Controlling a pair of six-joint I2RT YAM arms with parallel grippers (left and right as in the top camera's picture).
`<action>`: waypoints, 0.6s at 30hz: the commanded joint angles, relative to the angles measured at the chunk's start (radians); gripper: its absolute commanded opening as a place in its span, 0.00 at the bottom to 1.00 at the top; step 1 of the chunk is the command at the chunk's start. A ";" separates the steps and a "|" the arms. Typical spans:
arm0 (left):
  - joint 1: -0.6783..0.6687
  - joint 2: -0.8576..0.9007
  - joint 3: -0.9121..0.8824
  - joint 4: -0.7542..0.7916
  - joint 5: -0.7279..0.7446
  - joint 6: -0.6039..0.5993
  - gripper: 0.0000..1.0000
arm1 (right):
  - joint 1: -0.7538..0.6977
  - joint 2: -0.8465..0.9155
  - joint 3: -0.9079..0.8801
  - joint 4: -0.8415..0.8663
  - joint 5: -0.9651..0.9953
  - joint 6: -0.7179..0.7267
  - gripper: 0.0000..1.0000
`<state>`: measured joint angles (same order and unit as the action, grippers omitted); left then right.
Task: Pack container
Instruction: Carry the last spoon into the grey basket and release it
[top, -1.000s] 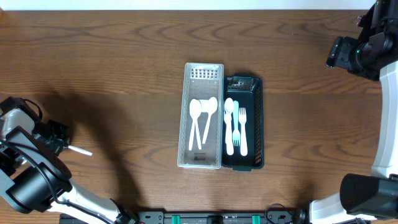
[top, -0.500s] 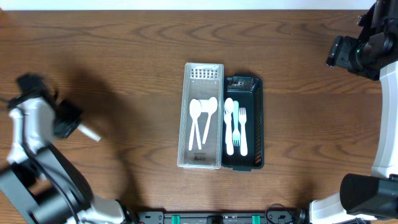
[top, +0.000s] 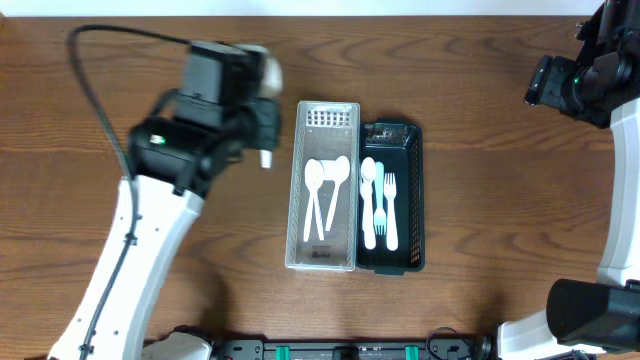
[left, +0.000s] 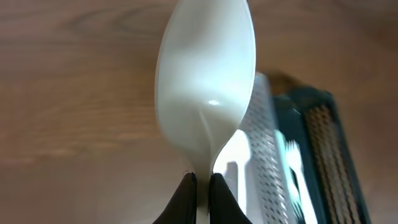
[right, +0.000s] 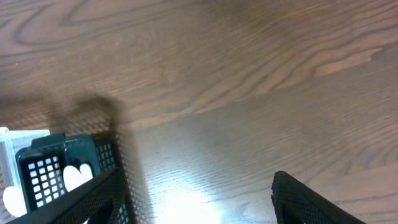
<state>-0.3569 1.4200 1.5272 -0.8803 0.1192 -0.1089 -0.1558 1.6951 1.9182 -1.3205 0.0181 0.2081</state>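
My left gripper (top: 262, 135) is shut on a white plastic spoon (left: 205, 87); its bowl fills the left wrist view and its tip (top: 267, 158) shows just left of the clear tray (top: 297, 180). The clear tray holds three white spoons (top: 322, 190). Beside it on the right, the dark basket (top: 416, 200) holds a white spoon, a teal utensil and a white fork (top: 390, 205). My right gripper (right: 193, 199) is open and empty, high at the far right (top: 560, 85), looking down on bare wood with the dark basket (right: 62, 165) at lower left.
The two containers stand side by side in the middle of the brown wooden table (top: 200, 260). The left arm stretches from the bottom left up to the tray's far left corner. The right arm's column stands at the right edge (top: 625, 200).
My left arm has swung from the far left edge of the table across to the clear tray's left side, carrying the white spoon. The right arm has not moved.
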 joint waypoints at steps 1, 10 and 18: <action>-0.090 0.069 0.003 -0.005 -0.018 0.060 0.06 | -0.008 0.007 -0.004 -0.001 0.001 -0.008 0.78; -0.193 0.324 0.002 0.023 -0.018 -0.026 0.06 | -0.008 0.007 -0.004 0.000 0.001 -0.008 0.78; -0.192 0.523 0.002 0.044 -0.018 -0.027 0.06 | -0.008 0.007 -0.003 0.000 0.001 -0.008 0.79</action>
<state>-0.5503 1.8984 1.5269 -0.8333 0.1177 -0.1242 -0.1558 1.6951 1.9182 -1.3201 0.0181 0.2081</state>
